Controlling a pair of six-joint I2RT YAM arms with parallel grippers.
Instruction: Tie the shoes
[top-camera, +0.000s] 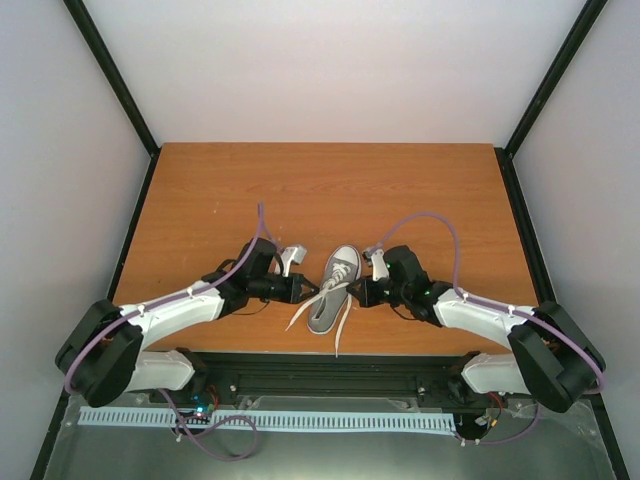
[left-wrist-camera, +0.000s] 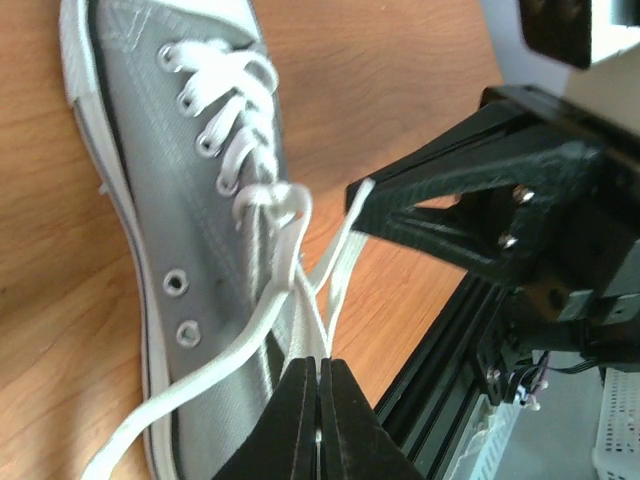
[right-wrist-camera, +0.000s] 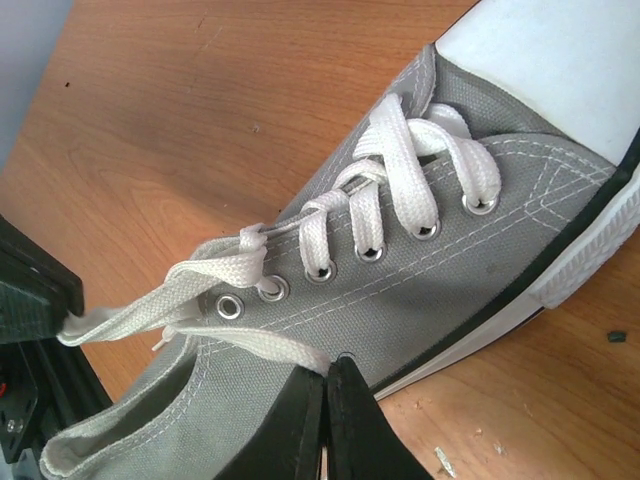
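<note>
While the shoe (top-camera: 335, 290) lies on the desk (top-camera: 330, 190), the left pincer (left-wrist-camera: 318, 378) beside it and the right pincer (right-wrist-camera: 325, 378) on its other side each squeeze a lace (right-wrist-camera: 190, 283). Pull apart slowly and evenly, so the knot (left-wrist-camera: 272, 198) tightens.

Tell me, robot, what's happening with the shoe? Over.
Left end effector shut on laces. Right end effector same. Sneaker upright on table, no bow yet. Nothing blocking.
</note>
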